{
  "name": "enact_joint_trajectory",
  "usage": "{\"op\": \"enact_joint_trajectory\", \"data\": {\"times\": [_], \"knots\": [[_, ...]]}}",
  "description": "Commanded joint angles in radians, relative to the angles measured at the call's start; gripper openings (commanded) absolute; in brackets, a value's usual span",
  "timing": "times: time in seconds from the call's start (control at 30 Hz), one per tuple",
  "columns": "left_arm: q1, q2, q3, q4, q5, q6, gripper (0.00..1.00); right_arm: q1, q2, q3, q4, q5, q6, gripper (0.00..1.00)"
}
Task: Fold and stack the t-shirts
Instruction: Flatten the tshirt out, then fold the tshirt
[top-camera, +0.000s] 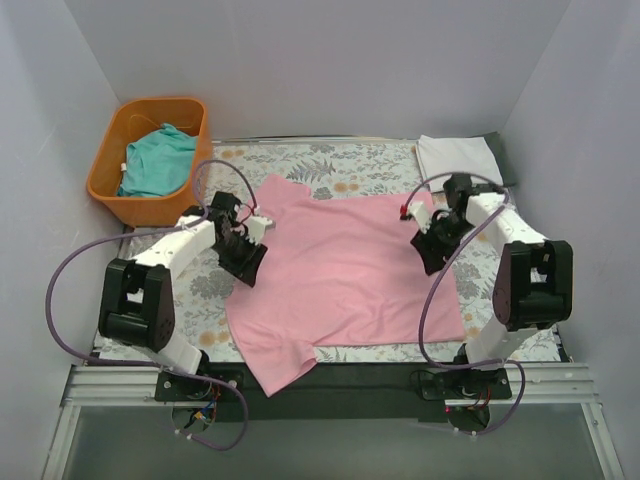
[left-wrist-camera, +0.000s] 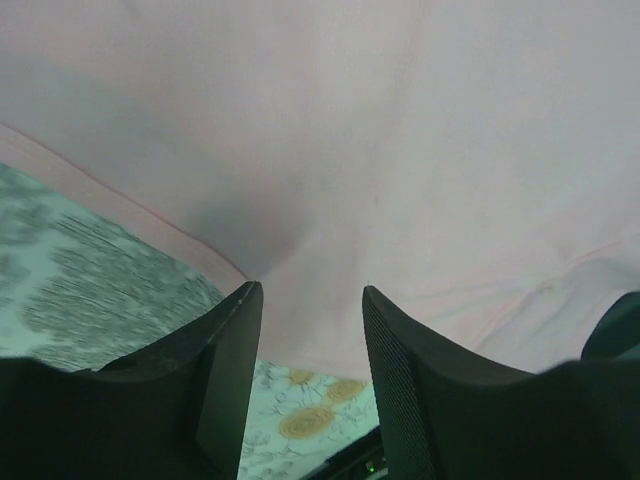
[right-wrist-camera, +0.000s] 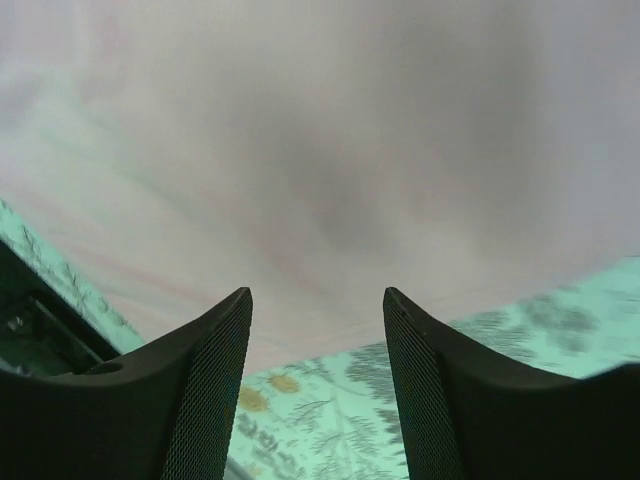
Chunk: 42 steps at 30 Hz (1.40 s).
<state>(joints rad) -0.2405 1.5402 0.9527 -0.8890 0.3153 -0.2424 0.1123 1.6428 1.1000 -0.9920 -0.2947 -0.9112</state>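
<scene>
White shirt folded, far right. Pink shirt flat, unfolded. Teal shirt in basket, far left. My left gripper, right gripper: jaws open, empty.

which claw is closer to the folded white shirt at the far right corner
Right. The right claw sits over the right edge of the pink shirt, a little toward the robot from the white shirt; the left claw is across the pink shirt at its left edge.
</scene>
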Motion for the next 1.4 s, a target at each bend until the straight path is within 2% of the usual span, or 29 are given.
{"op": "enact_joint_trajectory", "data": {"times": [0.0,0.03,0.1,0.17,0.2,0.3,0.47,0.6,0.9,1.13,1.23,1.37], "knots": [[0.058,0.055,0.265,0.012,0.088,-0.011,0.44,-0.074,0.049,0.283,0.015,-0.159,0.079,0.53],[0.075,0.133,0.334,0.012,0.129,-0.017,0.45,-0.083,0.122,0.341,0.036,-0.167,0.107,0.52],[0.113,0.208,0.49,0.024,0.154,-0.061,0.57,-0.092,0.199,0.503,0.104,-0.124,0.23,0.47],[0.133,0.309,0.582,0.025,0.178,-0.095,0.58,-0.092,0.319,0.668,0.16,-0.1,0.335,0.44],[0.144,0.34,0.659,0.039,0.176,-0.112,0.6,-0.092,0.36,0.725,0.176,-0.072,0.368,0.4],[0.159,0.417,0.751,0.082,0.139,-0.181,0.6,-0.086,0.495,0.857,0.22,-0.028,0.443,0.31],[0.178,0.465,0.785,0.116,0.084,-0.216,0.6,-0.077,0.644,0.942,0.282,0.032,0.471,0.3],[0.179,0.442,0.736,0.122,0.059,-0.207,0.6,-0.079,0.739,1.026,0.319,0.098,0.476,0.38],[0.181,0.46,0.707,0.157,0.034,-0.196,0.6,-0.102,0.718,0.957,0.383,0.1,0.474,0.41],[0.181,0.557,0.816,0.145,0.015,-0.21,0.6,-0.103,0.707,0.87,0.382,0.077,0.46,0.36],[0.181,0.612,0.871,0.145,-0.013,-0.222,0.6,-0.129,0.693,0.831,0.381,0.066,0.459,0.31],[0.181,0.67,0.935,0.144,-0.027,-0.256,0.6,-0.129,0.68,0.83,0.371,0.0,0.456,0.3]]}}
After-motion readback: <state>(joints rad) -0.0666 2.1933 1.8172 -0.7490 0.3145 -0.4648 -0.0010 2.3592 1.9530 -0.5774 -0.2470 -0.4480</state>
